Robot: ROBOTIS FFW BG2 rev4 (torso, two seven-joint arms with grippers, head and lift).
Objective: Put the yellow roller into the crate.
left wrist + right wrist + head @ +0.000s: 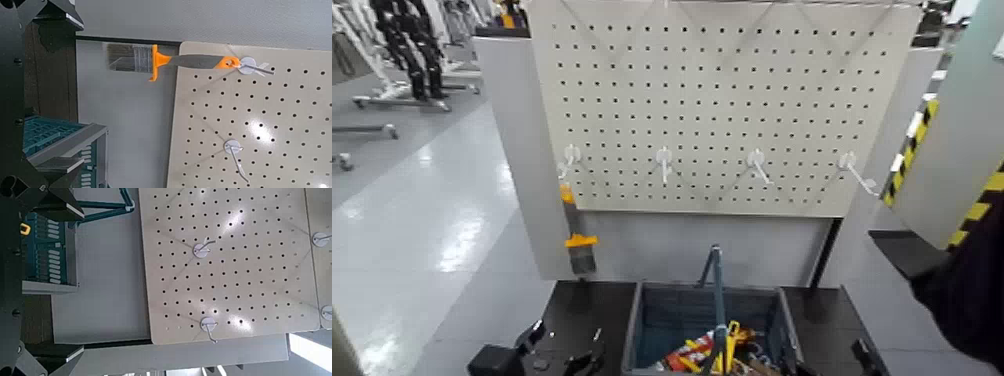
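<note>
The dark blue-grey crate (638, 322) stands on the black table at the bottom centre, below the pegboard, its tall handle bar (717, 285) upright. Several tools lie in it, among them a yellow part (731, 338); I see no white sleeve, so I cannot tell whether this is the yellow roller. My left gripper (568, 357) is low at the crate's left, open and empty. My right gripper (860, 355) is low at the crate's right, open and empty. The crate shows in the left wrist view (56, 146) and in the right wrist view (48, 260).
A white pegboard (732, 110) with several bare hooks stands behind the crate. An orange-and-black brush (579, 246) hangs from its leftmost hook and also shows in the left wrist view (156, 61). A yellow-black striped post (972, 215) stands at the right.
</note>
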